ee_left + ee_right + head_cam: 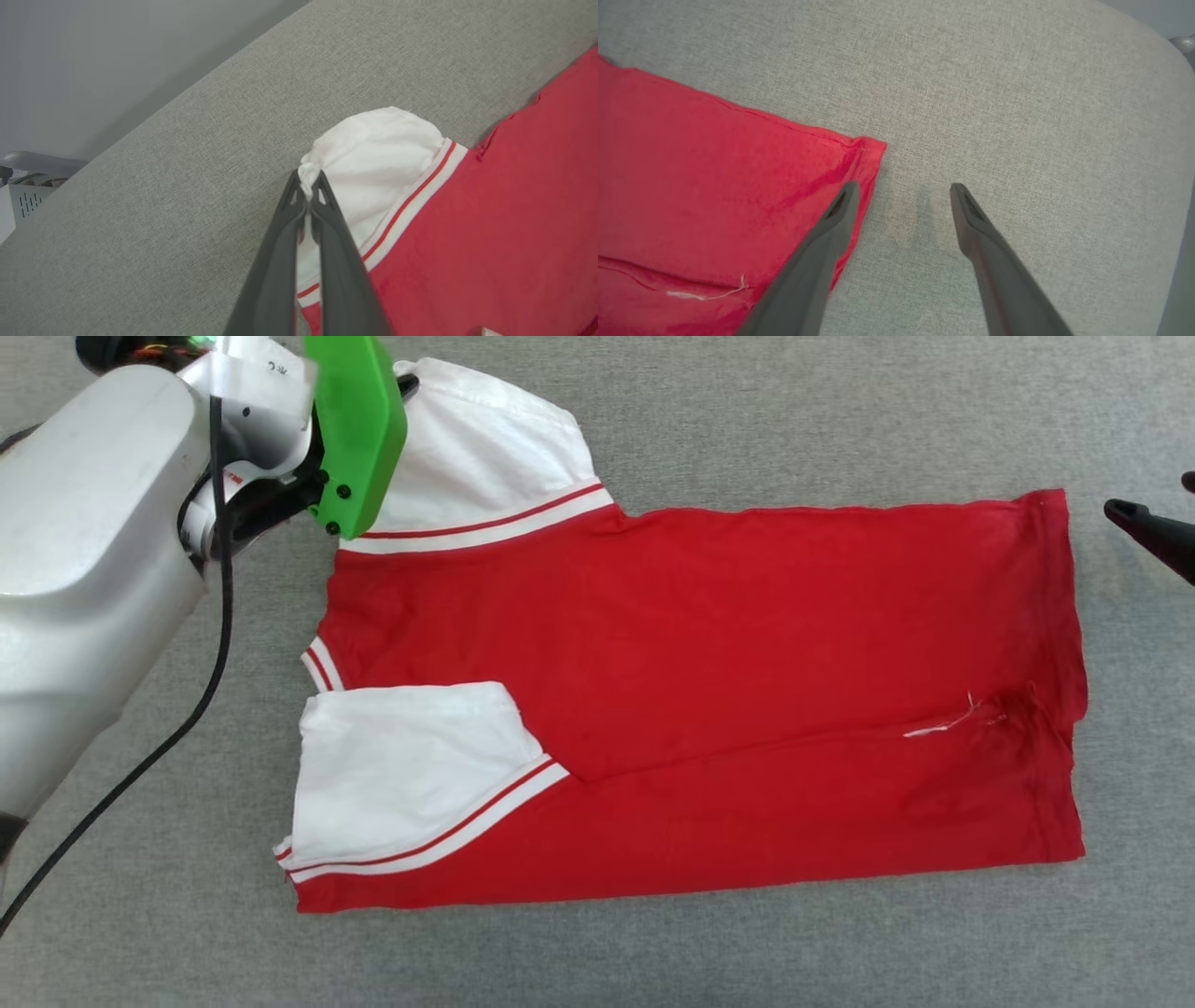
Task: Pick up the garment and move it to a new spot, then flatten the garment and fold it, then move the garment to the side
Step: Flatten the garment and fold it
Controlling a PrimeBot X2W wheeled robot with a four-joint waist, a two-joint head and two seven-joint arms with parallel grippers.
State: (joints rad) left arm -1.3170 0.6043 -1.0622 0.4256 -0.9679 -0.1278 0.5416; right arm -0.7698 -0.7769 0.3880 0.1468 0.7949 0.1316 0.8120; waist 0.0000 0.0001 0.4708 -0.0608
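The left jaws are clenched on the garment [490,233]: in the left wrist view the two dark fingers [275,261] press together with a bunched tip of the white sleeve [373,154] pinched between them. Beyond the tips and to their right, the sleeve spreads out to its red-and-white striped trim, and the red body runs on farther right. To the left of the jaws lies the bare grey surface [187,186].

From the head view, the garment [700,691] lies flat on the surface [747,411], red side up, with the gripped sleeve [476,448] partly behind the green plate [359,429] on the left wrist. The other sleeve [401,775] is folded onto the body, well apart from those jaws.

The right jaws are released, fingers [822,242] spread wide with nothing but surface [1017,116] between them. The garment's [714,186] hem edge lies under the left-hand finger in that view; whether it touches cannot be told. A loose white thread [705,293] shows near that finger's base.
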